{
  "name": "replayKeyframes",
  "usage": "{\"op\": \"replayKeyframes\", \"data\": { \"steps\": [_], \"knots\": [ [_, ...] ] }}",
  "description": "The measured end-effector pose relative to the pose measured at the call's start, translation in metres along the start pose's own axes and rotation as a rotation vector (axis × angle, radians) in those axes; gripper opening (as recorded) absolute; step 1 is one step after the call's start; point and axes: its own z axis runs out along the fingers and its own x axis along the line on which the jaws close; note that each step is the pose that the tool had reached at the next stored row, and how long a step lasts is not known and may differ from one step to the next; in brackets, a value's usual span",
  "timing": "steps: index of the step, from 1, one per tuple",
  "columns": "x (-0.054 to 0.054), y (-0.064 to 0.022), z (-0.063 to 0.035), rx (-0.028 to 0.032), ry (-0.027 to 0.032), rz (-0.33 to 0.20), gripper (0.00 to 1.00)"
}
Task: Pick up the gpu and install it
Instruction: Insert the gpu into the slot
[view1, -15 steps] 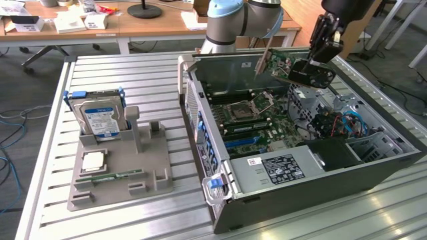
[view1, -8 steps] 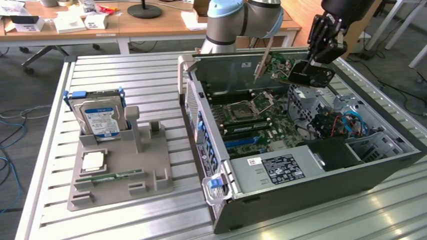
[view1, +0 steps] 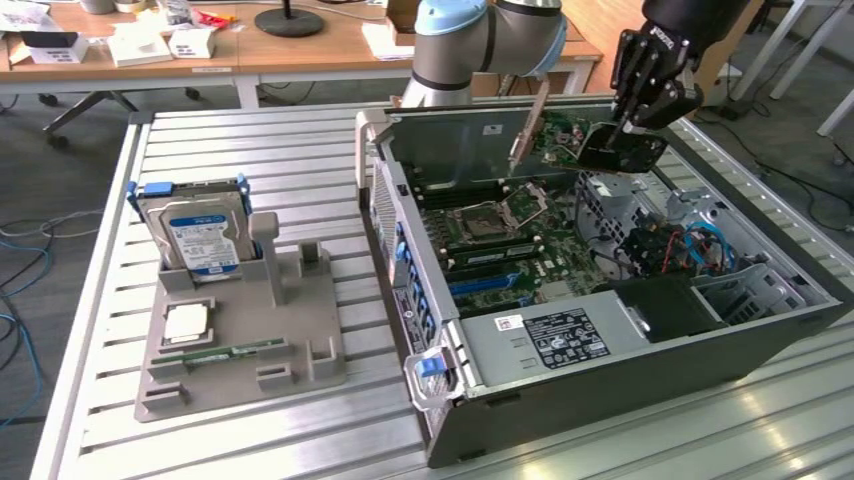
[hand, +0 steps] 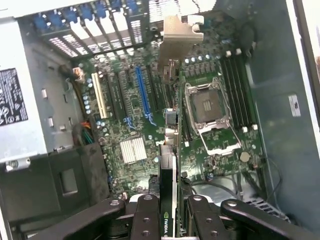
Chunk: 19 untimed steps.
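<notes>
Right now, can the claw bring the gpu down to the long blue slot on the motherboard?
Probably yes. The claw holds the gpu above the open case, and nothing visible lies between the card and the blue slot.

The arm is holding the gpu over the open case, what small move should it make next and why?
Probably a small sideways shift toward the blue slot before any lowering. The gripper is shut on the gpu, which hangs clear above the motherboard. In the wrist view the card's edge seems to run beside the blue slot, not over it.
</notes>
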Motion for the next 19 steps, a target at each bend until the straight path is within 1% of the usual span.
{"op": "replayKeyframes", "data": {
  "steps": [12,19],
  "knots": [
    [0.0000,-0.0001,0.0005,-0.0037,0.0110,-0.175,0.26],
    [0.0000,0.0000,0.0006,-0.0038,0.0113,-0.181,0.26]
  ]
}}
